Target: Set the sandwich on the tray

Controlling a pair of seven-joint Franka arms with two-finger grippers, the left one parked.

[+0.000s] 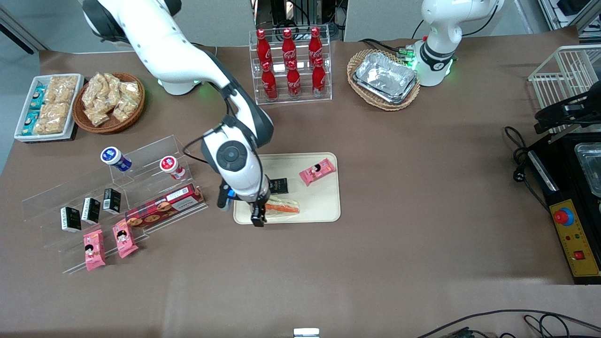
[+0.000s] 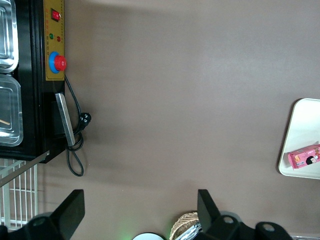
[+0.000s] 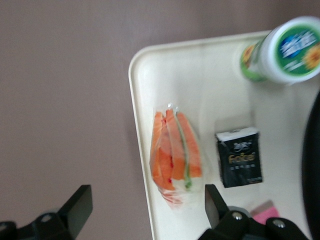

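Sandwich [image 3: 176, 159]: lies flat on the tray [image 3: 145, 125], near its edge, beside a black carton [image 3: 240, 157].
My gripper [image 1: 257, 217]: hovers above the sandwich, fingers [image 3: 77, 205] spread apart, holding nothing.
Handling: I judge it light and soft; the wrap looks slippery and the bread would crush.
Grip: across the wedge's flat bread faces, gently.

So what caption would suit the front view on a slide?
End effector open above the tray's edge, the wrapped sandwich lying on the tray.
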